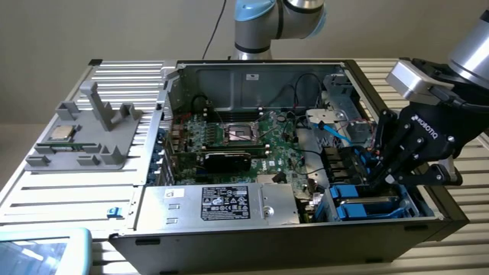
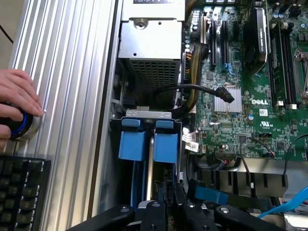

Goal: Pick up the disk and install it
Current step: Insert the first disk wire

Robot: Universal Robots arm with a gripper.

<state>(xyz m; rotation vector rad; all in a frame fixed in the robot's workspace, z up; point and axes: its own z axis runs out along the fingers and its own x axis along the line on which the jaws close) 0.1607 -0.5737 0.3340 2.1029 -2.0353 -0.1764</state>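
Observation:
The disk [image 2: 166, 147] stands on edge in the drive bay at the corner of the open computer case [image 1: 164, 109], its blue rails [image 2: 132, 144] and a thin silver edge showing. In the exterior view the blue rails of the disk [image 1: 367, 200] sit low in the bay at the view's right. My gripper [image 1: 379, 182] reaches down into that bay from the right. In the wrist view my gripper [image 2: 166, 202] has its black fingers close together, pinching the disk's near end.
A silver power supply box with a black label [image 1: 221, 203] lies beside the bay, with the motherboard [image 1: 244, 137] behind it and a blue cable [image 1: 336, 133] nearby. A grey fixture with a small chip [image 1: 61, 133] sits left of the case. A hand [image 2: 17, 101] rests on a button above a keyboard [image 2: 21, 192].

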